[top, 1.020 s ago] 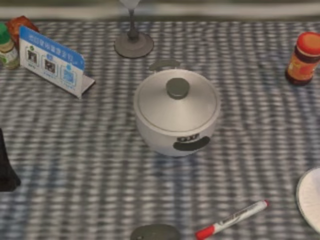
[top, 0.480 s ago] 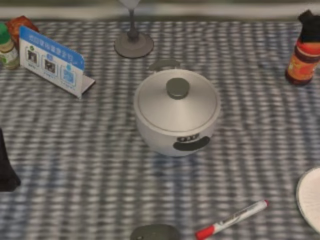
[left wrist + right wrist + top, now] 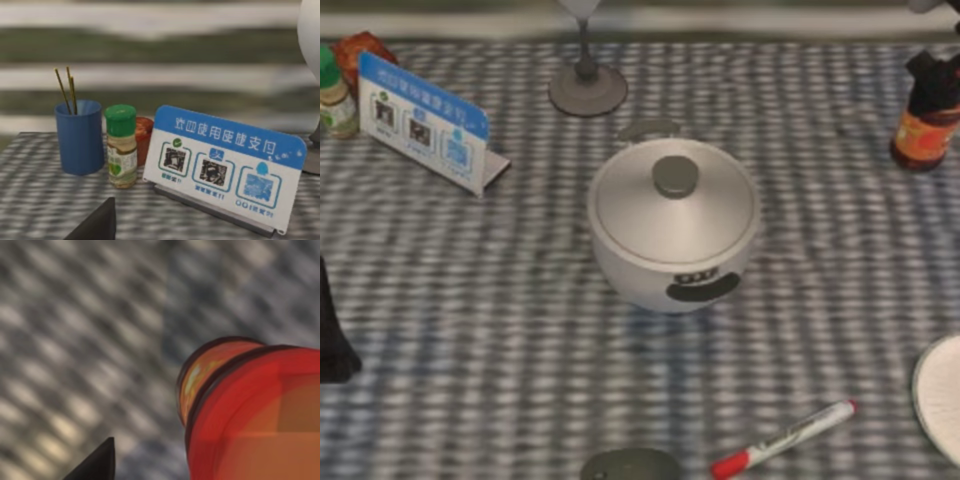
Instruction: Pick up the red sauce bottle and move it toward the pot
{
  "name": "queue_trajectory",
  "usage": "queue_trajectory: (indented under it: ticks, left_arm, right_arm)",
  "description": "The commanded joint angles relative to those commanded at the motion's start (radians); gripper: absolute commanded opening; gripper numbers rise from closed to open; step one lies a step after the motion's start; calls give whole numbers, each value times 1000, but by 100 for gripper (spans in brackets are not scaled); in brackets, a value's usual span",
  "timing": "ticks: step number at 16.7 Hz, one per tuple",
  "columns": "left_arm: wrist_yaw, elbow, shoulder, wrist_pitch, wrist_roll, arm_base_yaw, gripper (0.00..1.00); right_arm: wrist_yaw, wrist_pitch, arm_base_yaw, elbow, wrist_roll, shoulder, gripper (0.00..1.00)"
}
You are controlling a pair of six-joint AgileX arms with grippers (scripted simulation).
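Note:
The red sauce bottle (image 3: 923,135) stands upright at the table's far right back; its orange-red label shows, and its cap is hidden in the top view. My right gripper (image 3: 938,72) hangs directly over that cap. The right wrist view shows the red cap (image 3: 250,415) close up, with one dark fingertip (image 3: 100,462) standing well apart from it, the gripper open and empty. The silver-white pot (image 3: 672,222) with its grey knob sits mid-table, far left of the bottle. My left gripper (image 3: 332,340) is parked at the left edge, open.
A blue-and-white sign card (image 3: 420,120) and a green-capped bottle (image 3: 334,95) stand at the back left, next to a blue cup of chopsticks (image 3: 79,136). A glass's foot (image 3: 587,88) is behind the pot. A red-capped marker (image 3: 782,438) and a white plate (image 3: 940,395) lie front right.
My right gripper has come in from the upper right edge and lowered over the bottle's cap, which now is covered. The bottle and pot have not moved.

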Motion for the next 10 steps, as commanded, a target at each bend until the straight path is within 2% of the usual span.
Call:
queue_trajectory:
  ticks: [4,10]
  left_arm:
    - [0,0,0,0,0,0,100]
    - [0,0,0,0,0,0,100]
  right_arm:
    - [1,18,6,-12,4,6,100]
    - [5,145,18,-94,18,47,100]
